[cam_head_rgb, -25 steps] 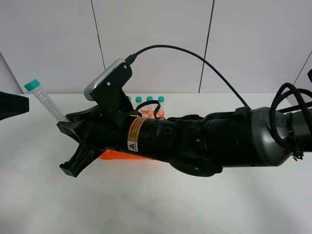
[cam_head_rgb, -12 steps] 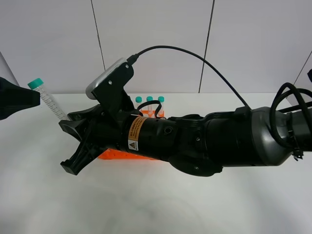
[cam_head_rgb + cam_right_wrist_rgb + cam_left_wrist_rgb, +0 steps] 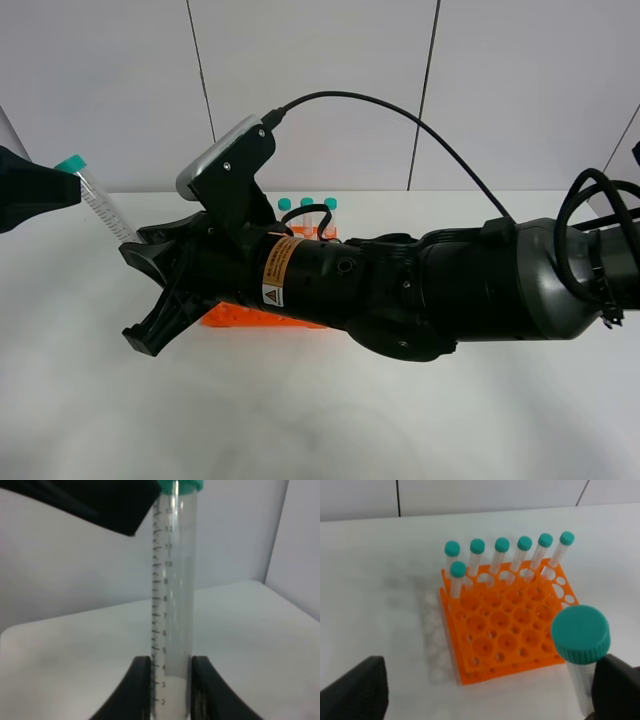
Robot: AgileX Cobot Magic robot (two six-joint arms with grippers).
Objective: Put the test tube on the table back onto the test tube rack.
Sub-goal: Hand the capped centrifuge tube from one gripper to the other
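Looking from the high camera: you see the right gripper (image 3: 135,252) reached across to the left side, clenched on the low end of the tube (image 3: 100,207). The tube is lifted off the table (image 3: 330,430) and leans, with its cap (image 3: 70,163) just beside the left gripper (image 3: 45,192).
Rack in this view: the rack (image 3: 245,318) is mostly hidden under the right arm (image 3: 450,290), so you cannot judge the free holes from here.
Left wrist camera: the left jaws stand wide apart and hold nothing. The cap is close to one finger. Seven other tubes (image 3: 501,555) stand in the rack near one edge.
Right wrist camera: both fingers (image 3: 145,690) press the tube near its tip, and the long upper part is free.
Risk, knock: if the left finger touches the cap, the tube can swing in so low a grip.
Risk, drop: if the right side lets go before the left one closes, the tube falls.
Risk, insertion: a leaning tube can miss its hole or hit the neighbours.
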